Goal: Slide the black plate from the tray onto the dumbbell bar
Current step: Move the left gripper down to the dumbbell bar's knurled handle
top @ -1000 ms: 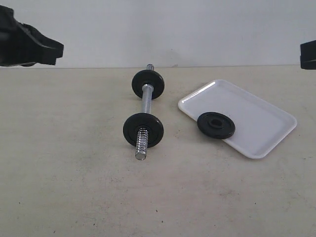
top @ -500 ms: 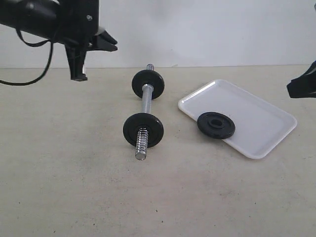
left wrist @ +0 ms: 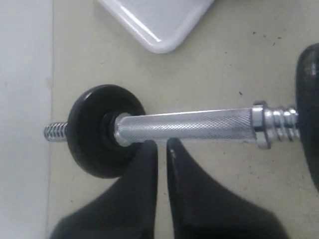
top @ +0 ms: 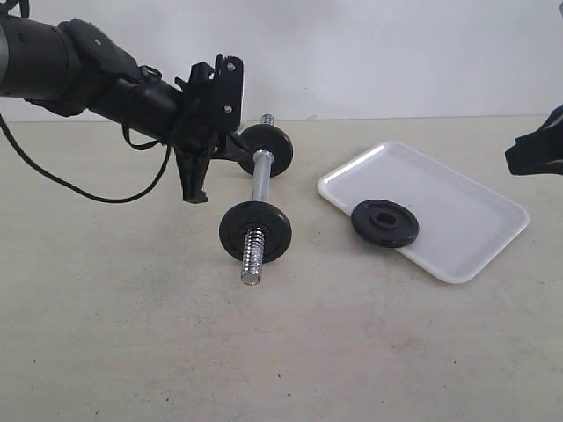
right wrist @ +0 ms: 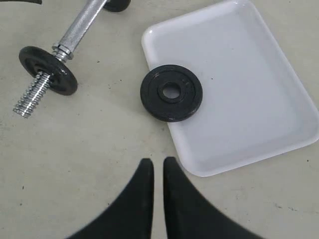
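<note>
Small round black iron plate point(top: 385, 223): flat on white rectangular plastic tray point(top: 462, 204), over its 8 o'clock rim; 3 o'clock of chrome steel dumbbell bar point(top: 260, 178), axis 12-to-6, bare threaded end at 6; right hand point(right wrist: 158, 160) nearer, fingers together, empty; left hand point(left wrist: 160, 143) likewise together, just beside bar's middle.

You have a beige table point(top: 132, 352), lightly speckled with small dark marks, running back to a plain white wall point(top: 396, 53).
</note>
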